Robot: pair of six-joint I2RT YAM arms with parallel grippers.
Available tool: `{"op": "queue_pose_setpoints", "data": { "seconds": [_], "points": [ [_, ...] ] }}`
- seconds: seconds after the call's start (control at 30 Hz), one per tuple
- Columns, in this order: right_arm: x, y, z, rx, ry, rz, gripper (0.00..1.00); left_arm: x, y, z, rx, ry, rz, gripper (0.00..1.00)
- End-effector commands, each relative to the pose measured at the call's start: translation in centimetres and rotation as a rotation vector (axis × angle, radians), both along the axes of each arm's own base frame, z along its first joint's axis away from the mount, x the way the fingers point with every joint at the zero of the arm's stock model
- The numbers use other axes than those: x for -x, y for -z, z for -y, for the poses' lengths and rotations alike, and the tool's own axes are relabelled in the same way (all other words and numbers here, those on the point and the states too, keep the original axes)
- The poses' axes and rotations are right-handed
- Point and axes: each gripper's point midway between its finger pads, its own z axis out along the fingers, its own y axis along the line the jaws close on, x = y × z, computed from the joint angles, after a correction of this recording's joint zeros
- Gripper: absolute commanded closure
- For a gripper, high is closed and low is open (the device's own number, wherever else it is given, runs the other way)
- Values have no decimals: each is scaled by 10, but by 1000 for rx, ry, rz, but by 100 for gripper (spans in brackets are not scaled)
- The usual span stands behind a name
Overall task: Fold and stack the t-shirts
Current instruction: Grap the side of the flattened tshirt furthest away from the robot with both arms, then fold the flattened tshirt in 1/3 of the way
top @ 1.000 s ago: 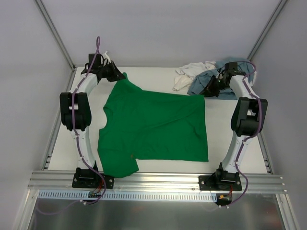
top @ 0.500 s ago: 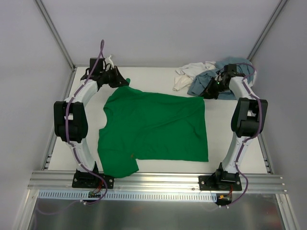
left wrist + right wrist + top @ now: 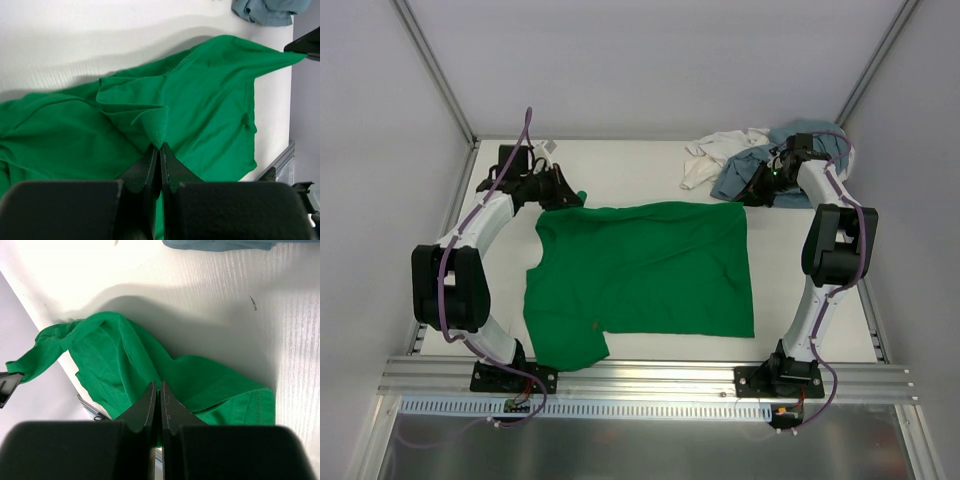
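- Green t-shirt (image 3: 640, 270): spread across the middle of the white table (image 3: 650, 160), collar toward the left arm. One sleeve reaches the near edge by the left base. Matte knit, and the near half lies mostly flat.
- The top view gives me the whole outline. The far edge runs almost straight between the two tools, one far corner at each.
- Top view cannot show me the jaw gaps, so I go by the wrist cameras for those.
- Left gripper (image 3: 159, 150): fingers clenched with no gap I can see, pinching a small peak of green cloth. A stitched hem shows on that peak. Soft folds fan out from the pinch.
- Left wrist view also shows the cloth drawn out to a point at the upper right, where a dark fingertip of the other arm meets it.
- Right gripper (image 3: 159, 390): fingers pressed together on green cloth, which bunches at the tips. A row of hem stitching shows just to the right of them.
- Right wrist view shows the shirt casting a shadow on the table under the held edge, so that edge is off the surface. The top view does not make this plain.
- Grey-blue t-shirt (image 3: 738, 178): crumpled heap at the far right corner of the table, just beside the right tool.
- White t-shirt (image 3: 708, 157): crumpled, touching the grey-blue one on its left side.
- Both heaps lie apart from the green shirt's far edge.
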Motion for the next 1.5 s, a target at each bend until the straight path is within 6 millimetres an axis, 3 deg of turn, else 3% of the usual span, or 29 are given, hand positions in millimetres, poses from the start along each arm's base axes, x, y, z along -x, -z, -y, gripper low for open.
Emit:
{"op": "queue_pose_setpoints", "data": {
  "seconds": [0.0, 0.33, 0.63, 0.73, 0.77, 0.87, 0.9, 1.1, 1.2, 1.4, 1.47],
  "points": [
    [4, -28, -6, -18, -22, 52, 99, 19, -4, 1, -32, 22, 13, 99],
    [10, -27, -6, -13, -28, 43, 99, 71, 11, -7, -77, 10, -45, 99],
    [14, -28, -6, -15, -30, 37, 99, 118, 47, -19, -127, -28, -144, 98],
    [16, -27, -7, -17, -30, 32, 100, 126, 64, -21, -138, -32, -211, 93],
    [17, -28, -7, -17, -30, 34, 99, 129, 73, -22, -145, -29, -248, 77],
    [19, -28, -6, -13, -31, 31, 99, 129, 84, -24, -165, -42, -311, 14],
    [19, -29, -6, -12, -32, 33, 99, 128, 84, -24, -167, -44, -307, 1],
    [23, -28, -6, -7, -37, 31, 99, 107, 66, -32, -208, -109, -186, 1],
    [23, -28, -6, -11, -36, 31, 99, 101, 71, -33, -219, -120, -186, 1],
    [23, -28, -8, -12, -41, 30, 100, 69, 63, -25, -201, -135, -110, 1],
    [23, -27, -7, -14, -38, 27, 100, 61, 73, -18, -188, -114, -127, 1]
  ]
}}
